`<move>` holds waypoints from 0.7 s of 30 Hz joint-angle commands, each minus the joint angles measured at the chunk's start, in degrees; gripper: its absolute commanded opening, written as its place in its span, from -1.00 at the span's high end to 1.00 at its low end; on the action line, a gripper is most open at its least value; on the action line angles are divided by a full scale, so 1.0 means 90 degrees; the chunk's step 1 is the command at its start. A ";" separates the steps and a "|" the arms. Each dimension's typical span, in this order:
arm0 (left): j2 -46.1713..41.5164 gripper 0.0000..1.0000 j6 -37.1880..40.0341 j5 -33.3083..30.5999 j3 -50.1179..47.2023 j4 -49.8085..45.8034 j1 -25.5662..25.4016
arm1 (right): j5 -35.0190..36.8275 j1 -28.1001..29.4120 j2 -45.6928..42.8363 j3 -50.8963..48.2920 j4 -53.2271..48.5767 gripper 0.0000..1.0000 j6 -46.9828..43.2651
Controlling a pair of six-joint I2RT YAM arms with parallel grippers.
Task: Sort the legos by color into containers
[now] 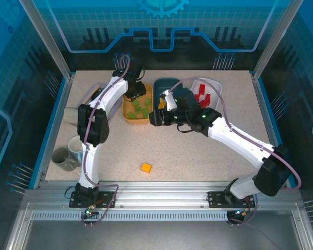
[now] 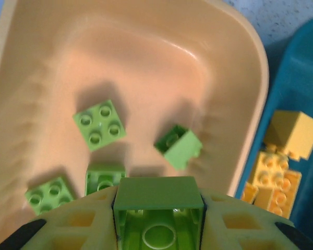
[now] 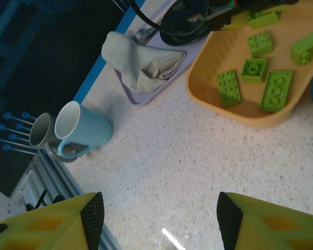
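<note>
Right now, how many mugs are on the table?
2. A light blue mug and a grey mug sit side by side at the table's left edge; more may be hidden.

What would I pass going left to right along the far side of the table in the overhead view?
In order: cloth → orange tub → teal tub → white tub.

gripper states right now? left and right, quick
Left gripper: closed on a green lego, over the orange tub.
Right gripper: open, nothing held.
</note>
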 commanded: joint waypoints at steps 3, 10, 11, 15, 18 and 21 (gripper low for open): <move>0.0909 0.35 0.0157 0.0367 0.1062 -0.0068 0.0248 | 0.0175 0.0000 0.0348 0.0294 0.0537 -0.31 -0.0032; 0.1729 0.29 -0.0024 0.0728 0.1896 -0.0112 0.0387 | 0.0044 -0.0226 0.0468 0.0405 0.0161 -0.60 0.0193; 0.1809 0.29 -0.0030 0.0752 0.1976 -0.0183 0.0388 | 0.0034 -0.0240 0.0485 0.0423 0.0087 -0.63 0.0193; 0.1904 0.26 -0.0102 0.0783 0.1956 -0.0312 0.0397 | 0.0105 -0.0258 0.0413 0.0303 0.0014 -0.77 0.0032; 0.1843 0.19 -0.0094 0.0852 0.1909 -0.0323 0.0397 | 0.0192 -0.0256 0.0340 0.0187 0.0064 -0.79 -0.0095; 0.1727 0.03 -0.0050 0.0889 0.1926 -0.0377 0.0397 | 0.0234 -0.0241 0.0259 0.0089 0.0129 -0.80 -0.0254</move>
